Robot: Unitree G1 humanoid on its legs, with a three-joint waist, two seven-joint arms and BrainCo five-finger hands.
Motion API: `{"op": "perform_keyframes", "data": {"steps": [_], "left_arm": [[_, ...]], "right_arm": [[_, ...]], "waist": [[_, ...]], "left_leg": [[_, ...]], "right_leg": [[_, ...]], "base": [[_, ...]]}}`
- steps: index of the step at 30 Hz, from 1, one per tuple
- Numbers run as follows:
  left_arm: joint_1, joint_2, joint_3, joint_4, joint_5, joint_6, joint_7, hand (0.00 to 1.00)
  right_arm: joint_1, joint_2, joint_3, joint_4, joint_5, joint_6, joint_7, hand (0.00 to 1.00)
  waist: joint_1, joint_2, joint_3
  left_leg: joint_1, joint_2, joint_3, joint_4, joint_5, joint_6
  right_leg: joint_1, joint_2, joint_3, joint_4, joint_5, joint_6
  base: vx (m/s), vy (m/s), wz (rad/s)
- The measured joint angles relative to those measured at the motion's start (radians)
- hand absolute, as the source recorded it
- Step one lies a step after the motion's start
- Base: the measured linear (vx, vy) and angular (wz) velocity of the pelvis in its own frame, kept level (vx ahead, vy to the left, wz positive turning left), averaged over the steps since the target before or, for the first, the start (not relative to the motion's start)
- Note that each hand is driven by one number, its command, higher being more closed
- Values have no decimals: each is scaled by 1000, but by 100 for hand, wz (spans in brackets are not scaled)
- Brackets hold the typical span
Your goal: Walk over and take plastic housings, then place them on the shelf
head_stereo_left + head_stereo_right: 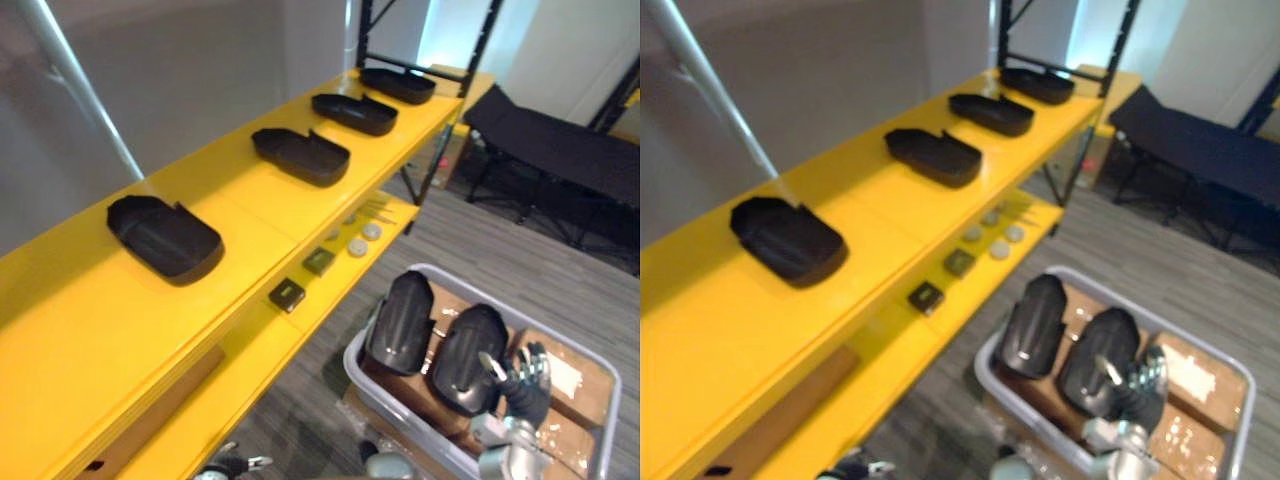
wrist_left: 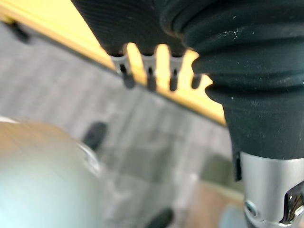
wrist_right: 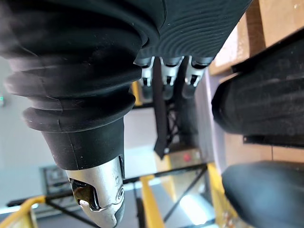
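Observation:
Several black plastic housings lie in a row on the yellow shelf top (image 1: 90,320); the nearest housing (image 1: 165,237) is at the left. Two more housings stand side by side in a grey bin (image 1: 355,372) on the floor: the left housing (image 1: 400,322) and the right housing (image 1: 465,358). My right hand (image 1: 522,385) hovers open just right of the right housing, fingers relaxed and holding nothing. In the right wrist view its fingers (image 3: 173,71) point past the two housings (image 3: 266,99). My left hand (image 1: 235,465) hangs low by the shelf's front, fingers (image 2: 149,76) straight and empty.
Cardboard boxes (image 1: 565,385) lie under the housings in the bin. The lower shelf carries small dark boxes (image 1: 287,294) and round discs (image 1: 358,247). A black cot (image 1: 570,150) stands at the back right, with black rack posts (image 1: 470,70) at the shelf's far end.

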Motion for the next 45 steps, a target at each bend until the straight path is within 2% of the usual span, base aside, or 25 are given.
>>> {"op": "perform_keyframes", "data": {"steps": [1,2,5,8,12,17,20,21,22,23,24,25,26,27,28,29,31,32,33,35,37,38,39,42,45], "left_arm": [[5,-8,0,-2,-16,-5,1,0],[16,-21,3,-12,-63,-29,18,0],[29,-35,27,-11,-96,-55,40,0],[40,-22,83,-26,-96,-95,51,0],[41,-1,102,-48,-89,-131,59,0],[1,-9,98,-51,-13,-103,58,0],[-6,-5,96,-53,-6,-92,67,0],[-8,-1,95,-54,-5,-85,80,0],[-8,3,94,-54,-4,-82,84,0],[-13,17,95,-53,-5,-68,94,0],[-32,31,100,-52,-7,-56,99,0],[-39,29,102,-42,-7,-49,101,0],[-37,23,121,-32,-6,-42,103,0],[-36,26,127,-35,-6,-36,109,0],[-36,31,131,-46,-6,-33,109,0],[-39,42,142,-70,-1,-29,109,0],[-42,35,179,-63,40,-23,108,0],[-41,41,189,-54,49,-22,107,0],[-40,44,187,-44,67,-21,108,0],[-33,55,187,-47,68,-29,109,0],[-21,87,163,-44,29,-32,111,0],[-19,96,163,-45,13,-37,114,0],[-19,107,163,-40,-20,-46,119,0],[-17,92,167,-40,-56,-74,135,0],[-15,60,178,-43,-102,-122,167,0]], "right_arm": [[-13,-15,13,0,-1,0,15,0],[-64,-70,48,2,-3,-1,63,0],[-138,-109,77,9,-4,-1,88,0],[-221,-115,115,10,-3,-6,89,0],[-266,-119,142,13,1,-3,58,0],[-240,-115,163,17,19,32,-26,0],[-157,-86,223,15,18,45,-12,0],[-118,-74,241,16,16,46,-8,0],[-98,-70,252,15,15,47,-8,0],[-70,-64,269,13,10,47,-8,0],[-46,-54,266,6,7,46,-10,0],[-46,-52,266,8,6,46,-15,0],[-51,-46,272,6,-5,43,-20,0],[-56,-44,270,7,-10,36,-37,0],[-61,-44,269,8,-11,29,-46,0],[-64,-44,268,7,-14,14,-63,0],[-110,-41,296,20,-48,2,-113,0],[-135,-30,303,27,-58,2,-134,0],[-131,-34,302,27,-58,2,-149,0],[-116,-45,295,45,-58,5,-156,0],[-100,-42,298,45,-55,23,-149,0],[-93,-37,297,44,-48,23,-144,0],[-87,-33,292,42,-34,27,-130,0],[-67,-39,289,18,-23,40,-88,0],[-97,-69,319,35,-16,52,-58,0]], "waist": [[4,5,0],[31,43,-11],[61,72,-10],[81,46,-1],[95,13,8],[103,39,58],[102,19,81],[96,12,87],[92,11,91],[82,-15,93],[76,-50,102],[84,-37,106],[92,-32,109],[91,-41,111],[92,-48,113],[104,-76,111],[135,-62,116],[146,-51,124],[132,-45,124],[138,-39,127],[134,-37,129],[134,-42,130],[134,-41,142],[127,-17,181],[140,16,211]], "left_leg": [[-25,10,-77,53,-34,12],[-111,25,-284,182,-148,32],[-141,1,-435,236,-228,26],[-194,-44,-449,292,-274,16],[-259,-85,-491,368,-292,38],[-278,-75,-469,515,-366,55],[-245,-48,-379,524,-391,79],[-237,-36,-348,509,-392,94],[-238,-34,-329,504,-389,100],[-236,-36,-284,500,-383,107],[-221,-60,-255,485,-375,121],[-221,-48,-240,463,-360,144],[-215,-19,-172,415,-313,125],[-212,-23,-148,366,-275,123],[-211,-28,-138,365,-267,123],[-221,-47,-124,378,-266,125],[-235,-77,-174,325,-274,170],[-214,-36,-83,304,-247,145],[-210,-23,-64,300,-236,137],[-211,20,-5,312,-230,128],[-250,89,39,352,-225,106],[-264,106,39,374,-229,95],[-277,129,29,395,-222,78],[-276,152,7,425,-208,64],[-272,136,-99,413,-204,57]], "right_leg": [[-9,6,14,6,0,0],[-60,36,59,34,1,1],[-93,47,105,55,10,19],[-119,7,121,57,10,25],[-135,-25,117,75,4,23],[-156,-4,154,143,12,21],[-176,9,79,140,106,-11],[-182,12,33,104,162,-52],[-197,14,11,108,169,-68],[-242,16,-51,180,141,-111],[-259,7,-89,155,220,-96],[-251,16,-90,98,275,-112],[-282,27,-152,172,224,-153],[-318,11,-245,363,72,-181],[-319,-4,-287,429,33,-177],[-328,-13,-337,438,24,-166],[-280,44,-267,207,113,-142],[-275,47,-308,249,44,-230],[-281,20,-362,361,-34,-243],[-252,-53,-433,462,-85,-229],[-201,-122,-440,391,-32,-189],[-177,-124,-424,344,12,-127],[-162,-89,-420,287,9,-87],[-119,-75,-442,249,-69,-22],[-101,-46,-428,214,-82,-14]], "base": [[-72,47,-73],[-74,100,-75],[-97,170,-53],[-180,221,-7],[-72,126,19],[-57,150,-32],[-170,154,-98],[-167,100,-79],[-114,64,-99],[-132,94,-99],[-100,78,-109],[-145,53,-127],[-101,-29,-109],[-77,-35,-86],[-45,4,-62],[-113,27,-119],[-200,34,-183],[-162,-27,-160],[-104,-73,-159],[-39,-93,-105],[-68,-238,-98],[-61,-256,-62],[-44,-252,-57],[-31,-234,-19],[-63,-150,-19]]}}
